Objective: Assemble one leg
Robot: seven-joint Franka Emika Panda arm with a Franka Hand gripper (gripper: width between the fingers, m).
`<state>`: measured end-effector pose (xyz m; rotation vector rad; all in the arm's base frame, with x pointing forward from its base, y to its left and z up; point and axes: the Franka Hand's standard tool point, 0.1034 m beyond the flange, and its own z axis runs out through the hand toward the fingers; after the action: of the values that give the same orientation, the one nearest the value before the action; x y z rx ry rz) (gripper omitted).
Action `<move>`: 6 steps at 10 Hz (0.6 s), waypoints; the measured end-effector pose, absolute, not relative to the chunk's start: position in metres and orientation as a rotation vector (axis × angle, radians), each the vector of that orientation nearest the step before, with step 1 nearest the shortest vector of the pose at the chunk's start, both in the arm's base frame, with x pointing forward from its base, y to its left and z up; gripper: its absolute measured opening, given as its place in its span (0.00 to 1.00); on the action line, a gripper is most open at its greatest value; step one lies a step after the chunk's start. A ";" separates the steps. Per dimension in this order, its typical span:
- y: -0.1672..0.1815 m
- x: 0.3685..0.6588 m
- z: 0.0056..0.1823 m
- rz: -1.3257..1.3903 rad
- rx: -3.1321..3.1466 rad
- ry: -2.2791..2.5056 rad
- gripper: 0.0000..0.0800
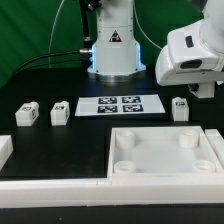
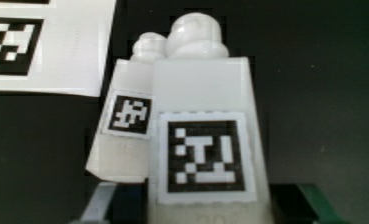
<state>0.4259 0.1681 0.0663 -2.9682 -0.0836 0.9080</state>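
Gripper (image 1: 203, 89) is hanging at the exterior view's right, just above and beside the leg (image 1: 180, 108). The leg is lying on the black table (image 1: 60, 145), near the end of the marker board (image 1: 122, 104).

The wrist view is showing another leg (image 2: 202, 150) large, held in the gripper above the table, tag face toward the camera and peg end pointing away. The dark fingers (image 2: 113, 206) are sitting on either side of its near end. In my judgement the hand has closed on this held leg. The fingers are pinching the leg, not only flanking it.

A second tagged face (image 2: 131, 112) with its own peg is showing right against the leg. Whether this is a separate piece is not clear.

The tray-like square part (image 1: 160, 133) is waiting near the front, sockets up, presumably to receive the leg. Two more legs (image 1: 60, 112) (image 1: 27, 115) are standing well apart, at the exterior view's left.

The table surface is looking matte, dark and uncluttered. A green backdrop (image 1: 30, 30) is closing off the room behind the arm's base (image 1: 112, 50).
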 end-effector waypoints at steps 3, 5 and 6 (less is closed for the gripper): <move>0.158 0.441 0.077 0.493 -3.028 -0.170 0.37; 0.138 0.454 0.105 0.267 -3.047 -0.190 0.37; 0.134 0.465 0.116 0.092 -3.051 -0.202 0.37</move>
<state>0.4646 0.1338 0.1159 -3.0515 -0.2021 0.0921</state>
